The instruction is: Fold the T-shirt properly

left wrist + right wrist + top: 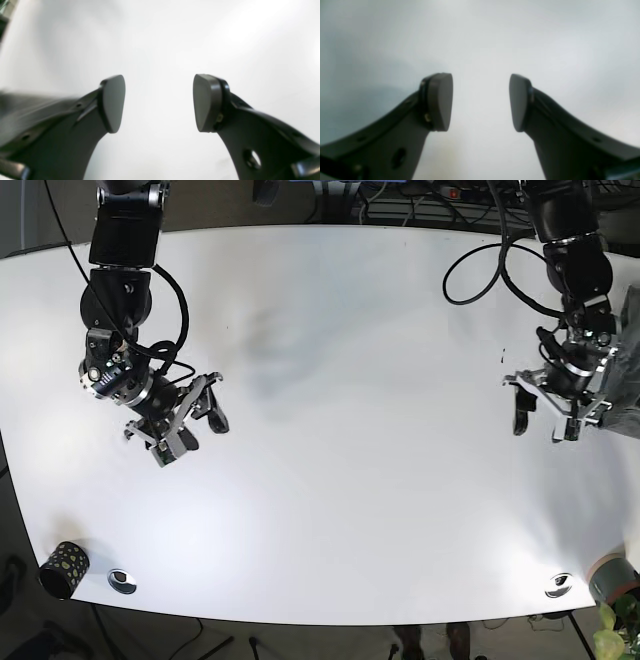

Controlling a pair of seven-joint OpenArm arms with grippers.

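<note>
**Two open grippers over a bare white bench**

The big white bench [330,430] fills most of the base view. Two black robot arms hang over it, one at each side.

The right gripper [190,430] is over the side of the bench that shows on the left in the base view. Its two fingers are spread apart and hold nothing. In the right wrist view the right gripper [480,101] shows two dark pads [442,101] with a wide gap between them, and only the pale bench shows in the gap.

The left gripper [545,418] is over the other side of the bench, close to that edge. Its fingers are spread too, and nothing is between them. In the left wrist view the left gripper [159,102] has its pads [113,102] far apart, with only the white bench behind them.

The T-shirt [628,395] seems to be the grey cloth at the bench edge just beside the left gripper. Only a small bit of it shows, at the very side of the picture, so its shape cannot be told. It is hard to tell if the left gripper touches it.

A black cup with dots [62,568] lies near the front corner of the bench, on the right gripper's side. A small round ring [122,581] sits just beside it. Another round ring [559,584] sits near the other front corner, and a grey pot [612,576] with a green plant [610,640] stands just past that corner.

Black cables [480,265] loop over the back of the bench by the left arm.
</note>
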